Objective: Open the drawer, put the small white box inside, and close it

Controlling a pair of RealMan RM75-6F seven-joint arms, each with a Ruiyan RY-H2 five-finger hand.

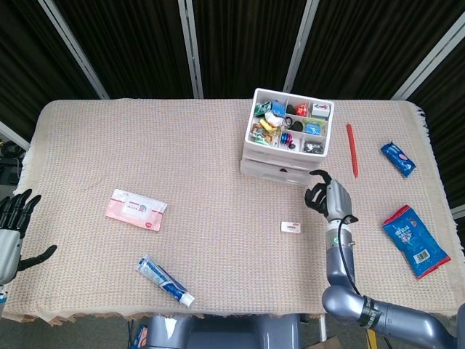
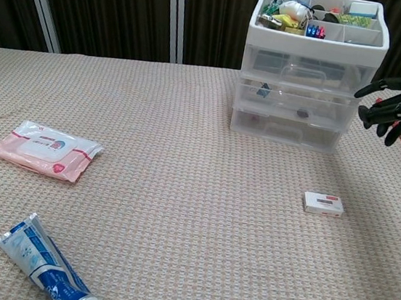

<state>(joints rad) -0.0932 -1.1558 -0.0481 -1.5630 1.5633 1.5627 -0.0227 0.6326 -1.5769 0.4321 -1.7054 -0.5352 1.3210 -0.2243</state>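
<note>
The clear drawer unit [image 1: 279, 169] [image 2: 306, 97] stands at the table's far right of centre, all drawers pushed in, with a tray of small items on top. The small white box [image 1: 291, 227] [image 2: 323, 203] lies flat on the cloth in front of it. My right hand [image 1: 322, 195] [image 2: 400, 103] hovers to the right of the drawers, above the table, fingers half curled and empty. It is well apart from the box. My left hand [image 1: 13, 218] hangs open over the table's left edge.
A pink wipes pack [image 1: 136, 209] [image 2: 45, 148] and a toothpaste tube [image 1: 165, 281] [image 2: 45, 265] lie on the left half. A red pen [image 1: 351, 149], a small blue packet [image 1: 397, 158] and a larger blue snack bag [image 1: 415, 240] lie at the right.
</note>
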